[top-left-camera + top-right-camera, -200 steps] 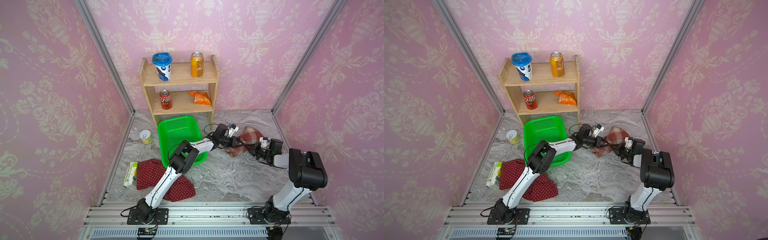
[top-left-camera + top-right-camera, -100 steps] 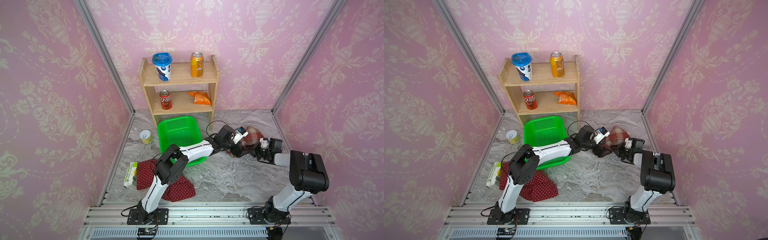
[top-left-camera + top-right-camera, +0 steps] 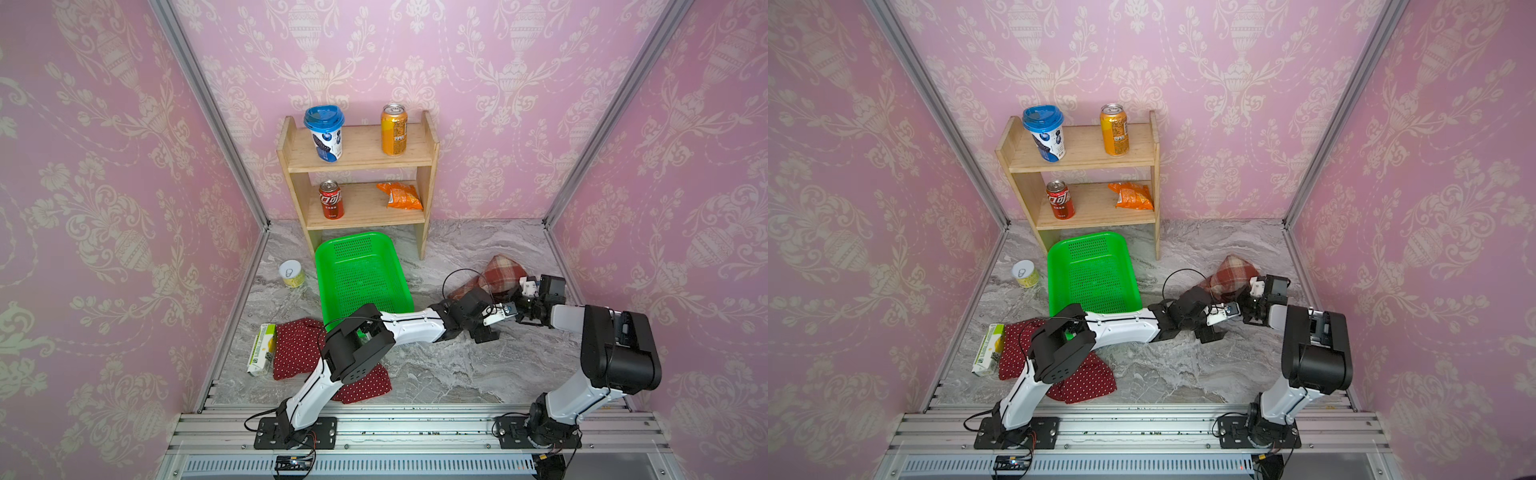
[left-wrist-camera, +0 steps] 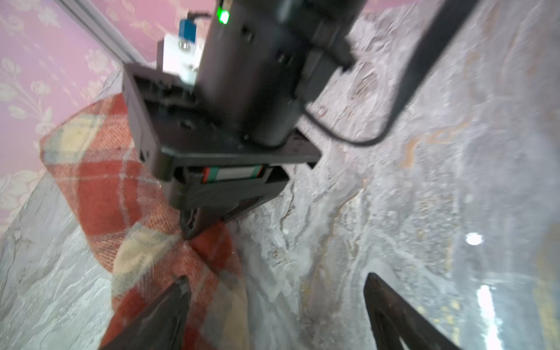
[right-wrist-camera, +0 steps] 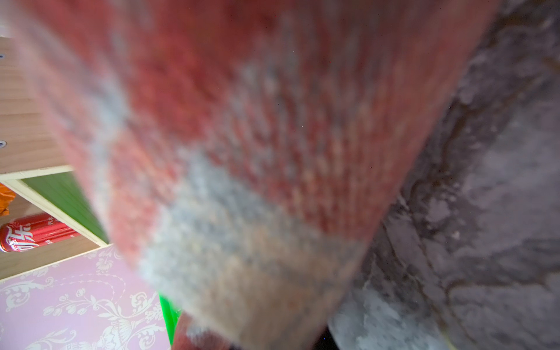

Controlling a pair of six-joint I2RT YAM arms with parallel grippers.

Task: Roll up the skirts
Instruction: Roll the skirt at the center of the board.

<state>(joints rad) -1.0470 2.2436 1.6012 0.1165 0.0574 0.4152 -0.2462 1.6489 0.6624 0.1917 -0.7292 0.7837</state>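
Note:
The plaid skirt lies bunched at the back right of the marble table. My right gripper is shut on its near edge, and plaid cloth fills the right wrist view. My left gripper is open beside it, jaws wide apart. One finger rests against a plaid fold and the other stands over bare table. The polka-dot skirt lies spread at the front left, partly hidden under my left arm.
A green basket stands in the middle, in front of a wooden shelf with cans, a cup and a snack bag. A tin can and a carton lie at the left. The right wall is close behind the plaid skirt.
My left gripper has opened, let go of the plaid skirt and drawn back toward the front. Its elbow has risen higher. The right gripper has kept its hold in place.

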